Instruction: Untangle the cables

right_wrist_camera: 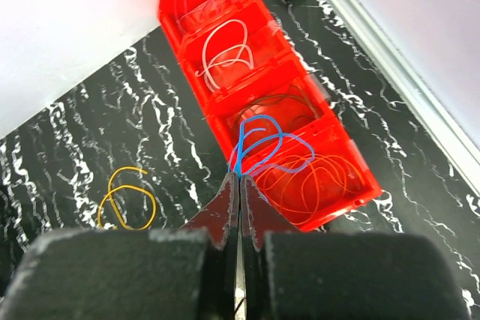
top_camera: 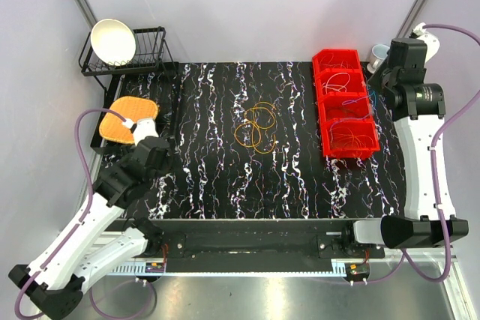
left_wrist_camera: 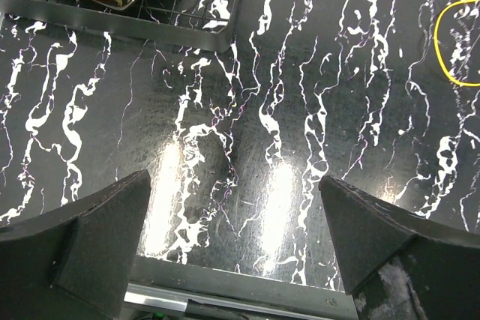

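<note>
Right pincer (right_wrist_camera: 238, 177) pinching together on blue cable (right_wrist_camera: 241, 148), loops dangling directly over red bin's (right_wrist_camera: 337, 206) 3rd compartment from frame top. Left pincer (left_wrist_camera: 232, 181) standing apart, hovering lower left. Orange-yellow loops (top_camera: 257, 127) lying frame centre on tabletop (top_camera: 210, 177).

Counted four red plastic bin compartments (top_camera: 320, 103), one round white bowl (top_camera: 113, 40), one black wire rack (top_camera: 152, 50), one orange woven mat (top_camera: 126, 119), one white cup (top_camera: 379, 54). Thin coloured cable loops (top_camera: 259, 127) were too tangled to count.
</note>
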`<control>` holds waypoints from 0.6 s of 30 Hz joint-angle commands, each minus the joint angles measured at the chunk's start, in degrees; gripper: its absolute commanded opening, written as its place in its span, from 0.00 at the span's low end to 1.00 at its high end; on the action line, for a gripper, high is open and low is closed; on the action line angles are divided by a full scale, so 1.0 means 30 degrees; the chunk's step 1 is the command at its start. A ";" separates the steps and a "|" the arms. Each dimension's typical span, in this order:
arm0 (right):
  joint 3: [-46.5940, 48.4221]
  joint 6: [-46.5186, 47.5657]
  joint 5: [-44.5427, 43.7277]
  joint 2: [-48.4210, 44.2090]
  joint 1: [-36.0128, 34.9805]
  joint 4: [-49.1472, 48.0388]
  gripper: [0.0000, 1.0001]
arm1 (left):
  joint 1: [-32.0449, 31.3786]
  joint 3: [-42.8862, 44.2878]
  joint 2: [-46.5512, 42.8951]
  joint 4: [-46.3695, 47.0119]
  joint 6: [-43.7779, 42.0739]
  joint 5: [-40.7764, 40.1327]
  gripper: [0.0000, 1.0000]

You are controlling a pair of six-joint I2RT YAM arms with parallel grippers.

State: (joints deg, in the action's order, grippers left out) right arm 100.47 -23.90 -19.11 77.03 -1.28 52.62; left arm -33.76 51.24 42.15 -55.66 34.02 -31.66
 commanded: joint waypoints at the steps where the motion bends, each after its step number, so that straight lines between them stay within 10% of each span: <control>1: -0.0616 0.0087 -0.1186 -0.0951 0.0163 -0.0402 0.00 | 0.0062 0.0175 0.0158 0.0682 -0.0354 0.0065 0.99; 18: -0.6475 -0.1964 0.1068 -0.1333 0.0251 -0.1309 0.00 | 0.0032 0.0145 0.0218 0.0711 -0.0442 0.0241 0.99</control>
State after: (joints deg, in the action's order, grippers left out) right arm 82.59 -27.79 -17.15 72.99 -0.69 52.01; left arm -33.78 51.24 42.87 -55.64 33.80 -31.24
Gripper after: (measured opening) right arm 0.010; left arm 0.987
